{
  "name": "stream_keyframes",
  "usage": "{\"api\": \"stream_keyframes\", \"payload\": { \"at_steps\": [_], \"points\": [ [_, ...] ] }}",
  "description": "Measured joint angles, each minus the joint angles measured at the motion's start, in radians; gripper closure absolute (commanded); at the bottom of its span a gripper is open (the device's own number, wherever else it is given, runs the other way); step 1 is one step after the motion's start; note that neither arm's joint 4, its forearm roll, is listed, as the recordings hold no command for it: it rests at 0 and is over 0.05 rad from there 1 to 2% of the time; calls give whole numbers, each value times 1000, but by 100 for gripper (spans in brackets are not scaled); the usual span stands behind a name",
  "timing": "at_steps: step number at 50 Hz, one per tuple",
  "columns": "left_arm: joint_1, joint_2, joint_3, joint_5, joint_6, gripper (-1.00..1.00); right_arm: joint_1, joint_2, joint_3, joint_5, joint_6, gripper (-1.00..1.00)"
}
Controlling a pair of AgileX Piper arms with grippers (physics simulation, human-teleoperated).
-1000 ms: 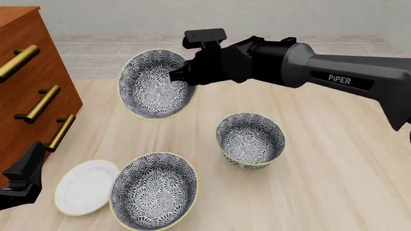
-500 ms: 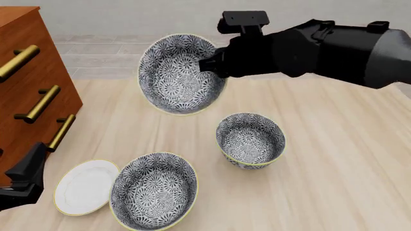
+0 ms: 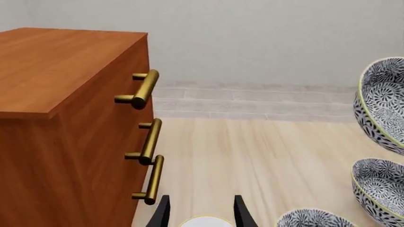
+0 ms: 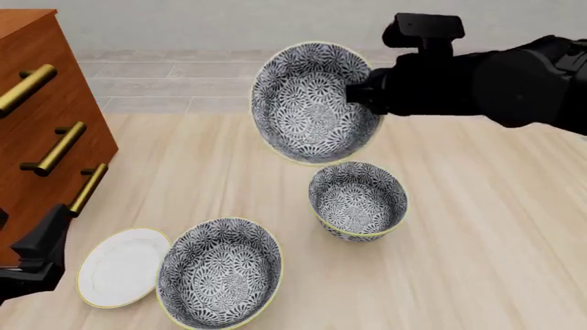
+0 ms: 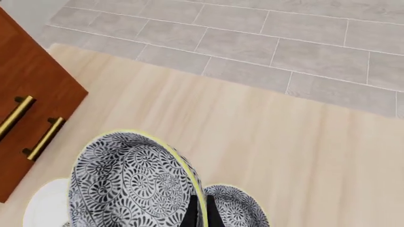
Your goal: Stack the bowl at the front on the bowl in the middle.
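While the right gripper clamps the carried bowl's rim, tilted above the middle bowl, lowering and release remain; left gripper idles apart

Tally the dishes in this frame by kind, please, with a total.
Small deep patterned bowls: 2, one held in the air by the right gripper (held bowl) and one on the table (middle bowl).
Wide shallow patterned bowl: 1.
Plain white plate: 1.
Total: 4 dishes.
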Motion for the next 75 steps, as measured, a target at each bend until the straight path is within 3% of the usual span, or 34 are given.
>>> {"api": "stream_keyframes", "payload": {
  "at_steps": [18,49,75],
  "points": [
    [0,19,0,-12,2,-100,-71,-50,93,-34,10,100],
    [-5,18,0,-6,6,-100,-110,-207,284,-76,43,100],
    [-9,4,0,6,-1,-100,-130,-112,372,-191,49,100]
  ]
}}
